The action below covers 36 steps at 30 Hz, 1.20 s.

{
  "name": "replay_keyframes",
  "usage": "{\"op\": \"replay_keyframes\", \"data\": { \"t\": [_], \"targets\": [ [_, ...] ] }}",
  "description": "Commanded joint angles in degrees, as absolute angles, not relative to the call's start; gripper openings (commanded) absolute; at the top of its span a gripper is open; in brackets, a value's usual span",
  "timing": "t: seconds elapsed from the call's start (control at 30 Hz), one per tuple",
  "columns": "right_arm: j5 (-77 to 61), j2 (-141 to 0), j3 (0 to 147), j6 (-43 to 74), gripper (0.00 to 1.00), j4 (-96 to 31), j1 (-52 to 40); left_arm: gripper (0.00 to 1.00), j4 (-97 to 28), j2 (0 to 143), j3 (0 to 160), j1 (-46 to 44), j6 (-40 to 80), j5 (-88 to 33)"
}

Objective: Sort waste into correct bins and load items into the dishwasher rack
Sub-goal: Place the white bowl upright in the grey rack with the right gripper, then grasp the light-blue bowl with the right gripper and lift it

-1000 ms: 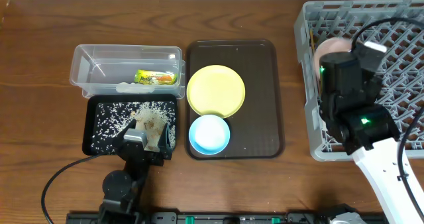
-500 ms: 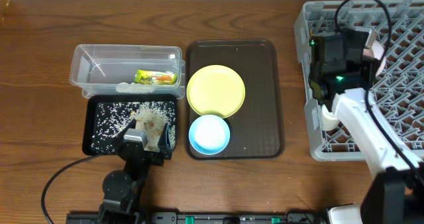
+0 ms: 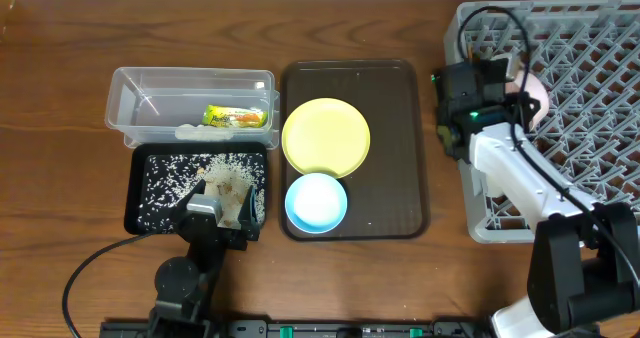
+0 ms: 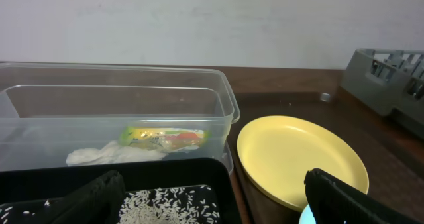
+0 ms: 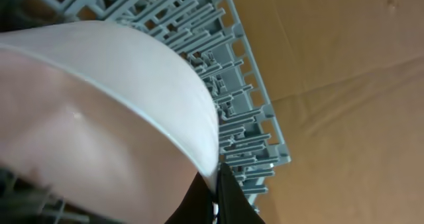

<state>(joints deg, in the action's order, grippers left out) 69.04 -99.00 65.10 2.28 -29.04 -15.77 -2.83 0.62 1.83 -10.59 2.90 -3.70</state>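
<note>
My right gripper (image 3: 512,86) is shut on the rim of the pinkish-white bowl (image 3: 535,98), holding it over the far left part of the grey dishwasher rack (image 3: 590,128). In the right wrist view the fingers (image 5: 215,187) pinch the bowl's rim (image 5: 99,118) above the rack (image 5: 232,71). My left gripper (image 3: 222,193) is open and empty over the black tray (image 3: 150,213) of rice scraps (image 3: 175,178). The snack wrapper (image 3: 237,116) and the white scrap (image 3: 195,131) lie in the clear tub (image 3: 190,86). The yellow plate (image 3: 325,136) and the blue bowl (image 3: 316,201) sit on the brown serving tray. I cannot make out the chopsticks.
The brown serving tray (image 3: 400,128) lies between the bins and the rack. In the left wrist view my open fingers (image 4: 218,204) frame the rice (image 4: 172,207), with the tub (image 4: 119,105), wrapper (image 4: 162,136) and plate (image 4: 301,154) beyond.
My right wrist has swung back and to the left, toward the rack's left edge, with the pinkish-white bowl still in its grip. The left arm has not moved.
</note>
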Motion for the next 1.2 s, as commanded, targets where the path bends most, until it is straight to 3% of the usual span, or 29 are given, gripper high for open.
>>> {"op": "replay_keyframes", "data": {
  "t": [0.0,0.13,0.3,0.53,0.7,0.8,0.97,1.1,1.17],
  "targets": [
    [67.20,-100.18,65.14,2.17,0.04,-31.59,-19.46,0.89,-3.66,0.23,0.23,-10.31,2.37,-3.88],
    [64.45,-99.29,65.17,7.18,0.22,-35.66,-21.50,0.89,-3.64,0.23,0.23,-10.31,2.37,-3.88],
    [49.69,-95.13,65.47,9.02,0.41,-39.77,-22.50,0.89,-3.64,0.23,0.23,-10.31,2.37,-3.88],
    [9.17,-85.91,66.02,10.07,0.47,-43.53,-26.37,0.89,-3.66,0.23,0.23,-10.31,2.37,-3.88],
    [-17.72,-85.32,65.73,17.74,0.45,-42.44,-32.60,0.89,-3.66,0.23,0.23,-10.31,2.37,-3.88],
    [-18.50,-87.85,65.41,22.26,0.50,-43.77,-37.85,0.89,-3.66,0.23,0.23,-10.31,2.37,-3.88],
    [-6.11,-95.48,65.08,31.62,0.54,-43.40,-44.91,0.89,-3.66,0.23,0.23,-10.31,2.37,-3.86],
    [-1.87,-101.25,65.08,34.85,0.49,-40.66,-45.39,0.89,-3.66,0.23,0.23,-10.31,2.37,-3.86],
    [-1.32,-103.81,65.08,35.97,0.39,-40.18,-44.99,0.89,-3.66,0.23,0.23,-10.31,2.37,-3.88]
  ]
}}
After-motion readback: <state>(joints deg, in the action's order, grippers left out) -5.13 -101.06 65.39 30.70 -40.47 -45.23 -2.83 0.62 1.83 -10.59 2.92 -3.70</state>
